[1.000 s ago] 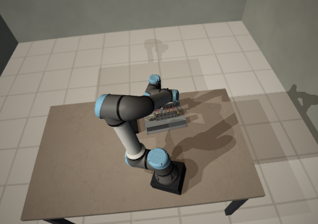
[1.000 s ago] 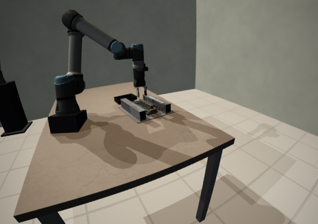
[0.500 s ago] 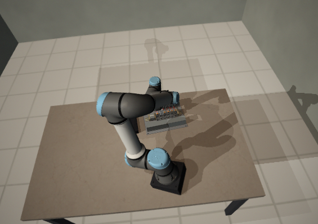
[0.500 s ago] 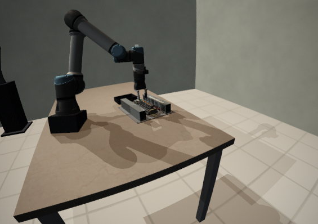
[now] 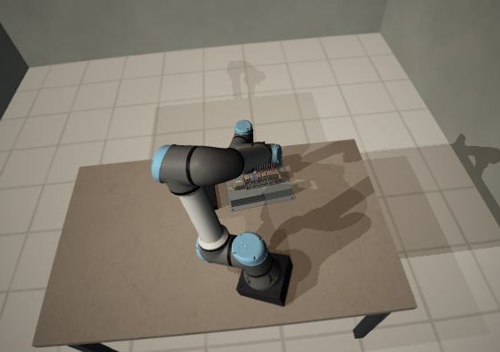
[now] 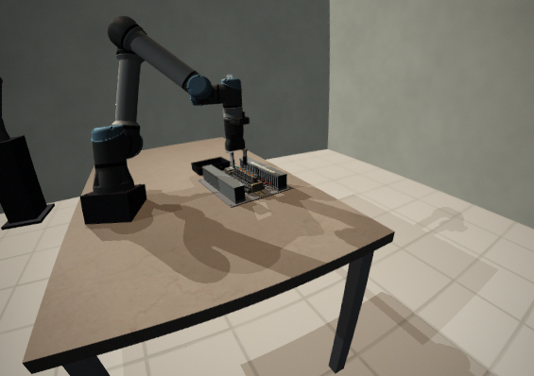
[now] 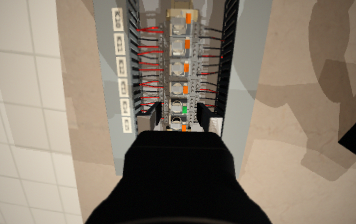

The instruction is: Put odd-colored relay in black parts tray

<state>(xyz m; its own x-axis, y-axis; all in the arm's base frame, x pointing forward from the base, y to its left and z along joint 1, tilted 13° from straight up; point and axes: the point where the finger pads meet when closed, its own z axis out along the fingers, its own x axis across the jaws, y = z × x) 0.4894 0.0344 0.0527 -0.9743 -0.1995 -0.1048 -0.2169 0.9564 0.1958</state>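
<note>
The relay panel [image 5: 264, 203] [image 6: 237, 190] [image 7: 253, 55] lies flat on the table, with a row of relays between two grey wire ducts. In the wrist view one relay [image 7: 177, 107] has a green button; the other five have orange buttons. All six sit in the row, the green one second from the near end. My gripper [image 6: 239, 163] [image 7: 179, 109] is open and empty. It points down over the row, its fingers on either side of it, close to the green-button relay and the last orange one. Whether the tips reach relay height is unclear. The black parts tray [image 6: 198, 168] stands beside the panel; the arm partly hides it in the top view.
The ducts [image 6: 223, 181] [image 7: 111, 90] rise along both long sides of the row. Red and black wires [image 7: 150, 70] run from the relays to them. White labels [image 7: 121, 66] line the left duct. The table's far edge [image 7: 67, 75] is close beyond the panel.
</note>
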